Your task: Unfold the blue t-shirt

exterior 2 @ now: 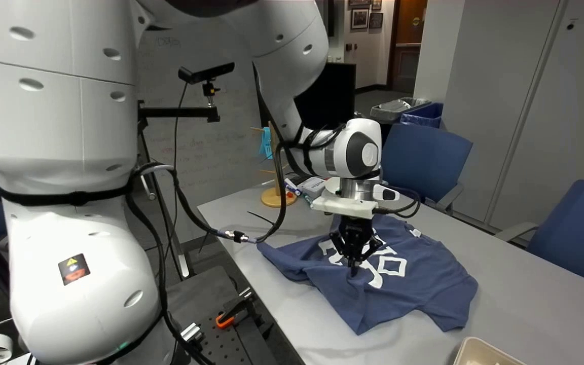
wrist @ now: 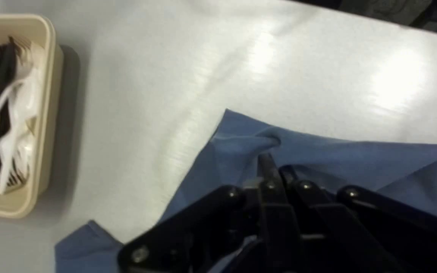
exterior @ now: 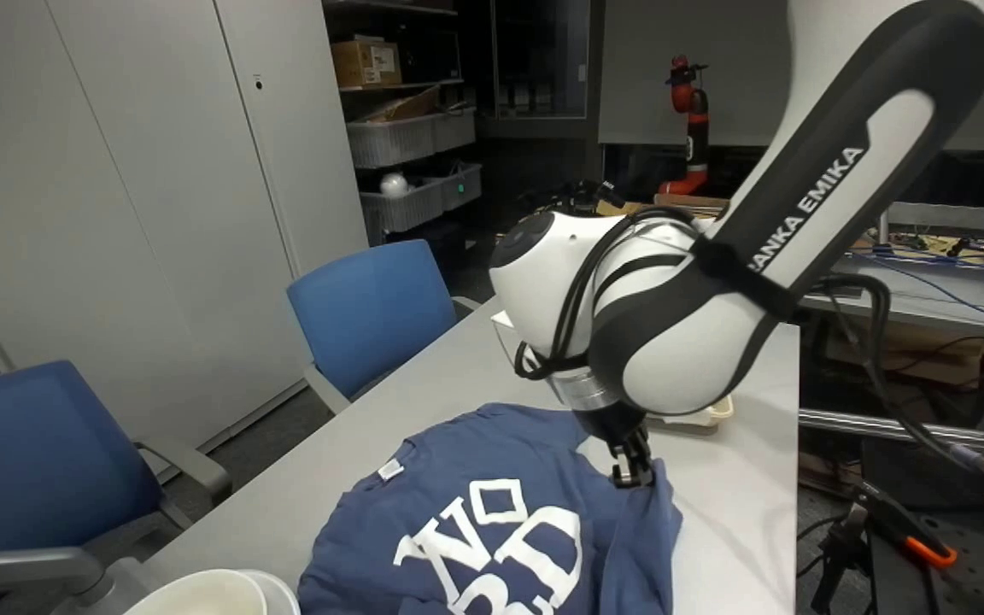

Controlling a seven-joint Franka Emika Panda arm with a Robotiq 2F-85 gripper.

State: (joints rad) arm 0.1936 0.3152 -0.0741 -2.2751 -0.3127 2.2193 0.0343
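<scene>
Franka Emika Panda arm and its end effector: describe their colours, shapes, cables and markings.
The Franka Emika Panda arm is white and rounded, with black panels, black straps and black cables along it. White FRANKA EMIKA lettering, its start hidden, marks one panel. A dark warning sticker sits low down. A silver collar meets the black end effector, which has slim, jointed fingers.

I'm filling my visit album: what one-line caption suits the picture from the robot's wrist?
Gripper pinching the blue t-shirt on a pale table, a beige container of cutlery nearby.
</scene>
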